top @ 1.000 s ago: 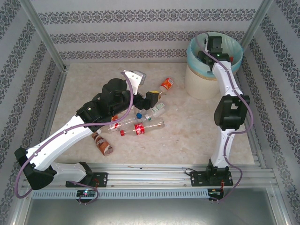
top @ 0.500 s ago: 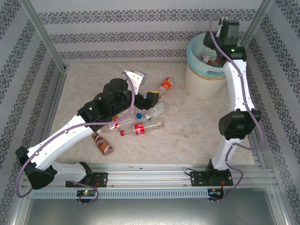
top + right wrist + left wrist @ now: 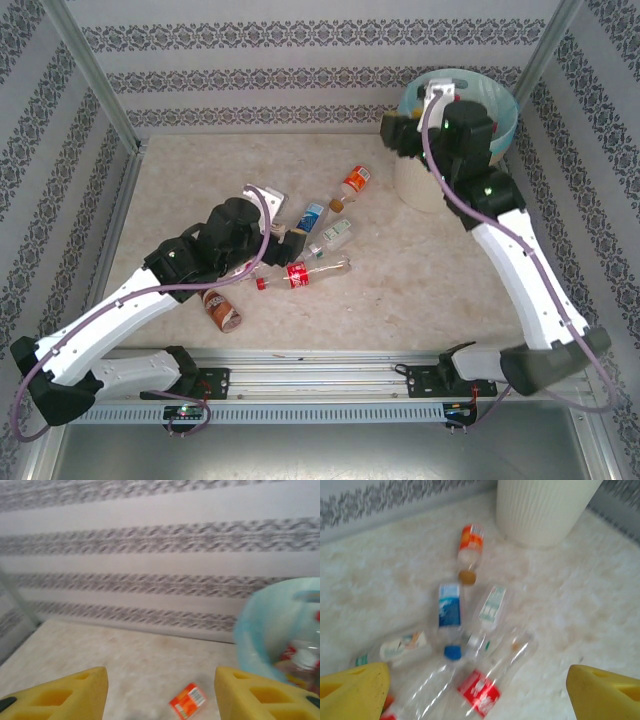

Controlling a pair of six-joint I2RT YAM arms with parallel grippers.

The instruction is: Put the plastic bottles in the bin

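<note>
Now the right gripper (image 3: pixel 160 682), fingers partly open and empty, has swung up out of the bin (image 3: pixel 508 112) and hangs just left of its rim, at the far right corner of the table (image 3: pixel 420 290). The left gripper (image 3: pixel 476 687), open wider and empty, has drawn back toward the near left edge, uncovering a blue-labelled bottle (image 3: pixel 312 212) among the plastic bottles (image 3: pixel 298 273) lying mid-table.

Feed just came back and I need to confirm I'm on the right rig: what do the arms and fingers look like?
The left arm and right arm have white links, black joint housings and a purple cable each. The left fingers and right fingers are yellow blocks; the right show rectangular cut-outs.
</note>
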